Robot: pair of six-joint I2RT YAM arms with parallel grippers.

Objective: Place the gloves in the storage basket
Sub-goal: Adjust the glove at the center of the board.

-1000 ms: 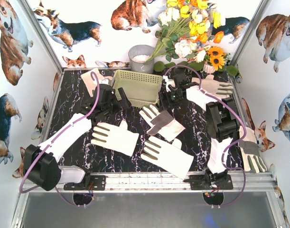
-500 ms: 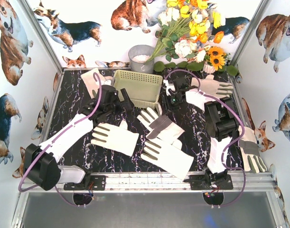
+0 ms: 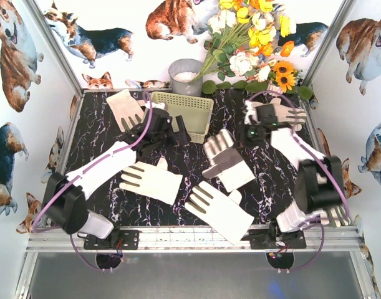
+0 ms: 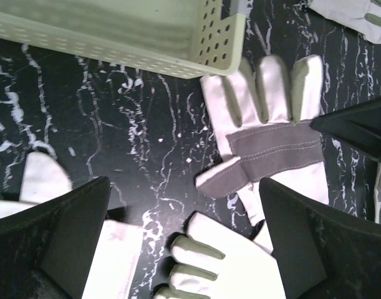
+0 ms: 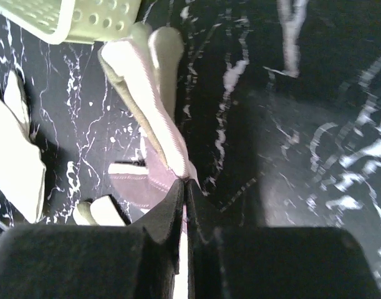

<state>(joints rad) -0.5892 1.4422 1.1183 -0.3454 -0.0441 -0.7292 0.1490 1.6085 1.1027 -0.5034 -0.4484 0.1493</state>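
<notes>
Grip looks thin: right tool [image 5: 185, 184] is closed on only the edge of one glove [image 5: 140, 81], which stretches ahead of it; basket [image 5: 84, 18] sits just beyond, ahead-left; I would lift slowly, clear the wall, then release; left tool [image 4: 185, 212] stands wide, empty.

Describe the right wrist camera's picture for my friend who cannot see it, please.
The right pincer is shut on the edge of a cream work glove, seen edge-on over the black marbled table. A corner of the pale yellow perforated basket shows at top left, and part of another glove lies at the left edge.
</notes>
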